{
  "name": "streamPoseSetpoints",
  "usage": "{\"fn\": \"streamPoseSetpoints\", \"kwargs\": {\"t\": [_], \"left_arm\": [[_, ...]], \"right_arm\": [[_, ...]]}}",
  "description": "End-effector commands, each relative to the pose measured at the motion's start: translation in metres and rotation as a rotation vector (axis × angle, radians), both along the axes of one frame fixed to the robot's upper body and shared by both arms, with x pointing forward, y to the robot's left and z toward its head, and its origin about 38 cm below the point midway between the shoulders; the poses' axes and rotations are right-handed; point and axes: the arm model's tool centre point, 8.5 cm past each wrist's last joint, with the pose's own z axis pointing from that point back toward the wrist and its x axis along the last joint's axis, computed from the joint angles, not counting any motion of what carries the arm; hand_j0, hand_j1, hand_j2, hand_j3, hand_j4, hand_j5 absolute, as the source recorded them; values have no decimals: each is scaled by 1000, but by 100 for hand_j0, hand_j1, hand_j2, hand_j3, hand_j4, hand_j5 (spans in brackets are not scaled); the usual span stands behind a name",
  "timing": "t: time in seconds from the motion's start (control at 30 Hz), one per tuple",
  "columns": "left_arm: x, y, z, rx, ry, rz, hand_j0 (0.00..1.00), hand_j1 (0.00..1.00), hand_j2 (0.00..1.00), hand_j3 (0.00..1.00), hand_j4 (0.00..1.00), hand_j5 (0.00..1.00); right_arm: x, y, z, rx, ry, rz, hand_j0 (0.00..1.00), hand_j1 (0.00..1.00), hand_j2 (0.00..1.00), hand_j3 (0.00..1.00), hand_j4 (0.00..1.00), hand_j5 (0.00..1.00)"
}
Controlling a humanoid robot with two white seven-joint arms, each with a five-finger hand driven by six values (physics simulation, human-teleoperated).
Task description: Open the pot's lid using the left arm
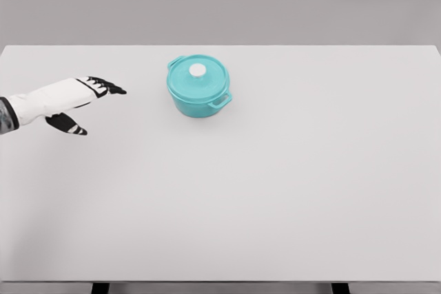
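My left hand [72, 101] hovers over the table's [275, 197] left edge, fingers spread wide with the thumb dropped away, holding nothing. The pot [198, 87] sits well apart at about my three o'clock, a touch toward two, its lid [197, 76] on and the white knob [198, 69] centred. No other hand shows, so the reach looks like mine, straight across.

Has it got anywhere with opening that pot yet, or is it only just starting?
Only just starting. Nothing looks done: the lid sits closed on the teal pot, its white knob untouched. In hand: the left hand is over the table at the left, fingers open and pointing toward the pot, with a clear gap between. Left: reaching the knob, gripping it and lifting the lid off.
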Motion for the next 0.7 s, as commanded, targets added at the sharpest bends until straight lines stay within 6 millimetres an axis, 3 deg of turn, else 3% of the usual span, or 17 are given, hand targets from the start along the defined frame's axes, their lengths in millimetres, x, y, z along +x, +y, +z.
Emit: {"fn": "streamPoseSetpoints", "kwargs": {"t": [0.0,0.13,0.23,0.3,0.33,0.47,0.5,0.53,0.6,0.67], "left_arm": [[0,-3,-3,-3,6,-5,100,100,100,100,100,100],[3,-3,1,26,-8,-6,100,100,100,100,100,100],[13,-21,8,66,-8,-44,100,100,100,100,100,100],[25,-23,34,100,-48,-55,100,100,100,100,100,100],[33,-35,42,131,-53,-94,100,100,100,100,100,100],[45,-95,40,268,10,-288,100,100,100,100,100,100],[52,-112,48,258,-10,-308,100,100,100,100,100,100],[75,-144,71,235,-52,-321,100,100,100,100,100,100],[89,-154,88,221,-76,-306,100,100,100,100,100,100],[93,-175,87,205,-73,-328,100,100,100,100,100,100]], "right_arm": [[0,0,0,0,2,-1,100,100,100,100,100,100],[-1,-2,0,-12,3,0,100,100,100,100,100,100],[-1,-1,0,-11,2,0,100,100,100,100,100,100],[-1,-2,0,-12,3,0,100,100,100,100,100,100],[-1,-2,0,-12,3,0,100,100,100,100,100,100],[-1,-2,0,-12,3,0,100,100,100,100,100,100],[-1,-2,0,-12,3,0,100,100,100,100,100,100],[-1,-2,0,-12,3,0,100,100,100,100,100,100],[-1,-2,0,-12,3,0,100,100,100,100,100,100],[-2,-2,0,-12,5,-1,100,100,100,100,100,100]]}}
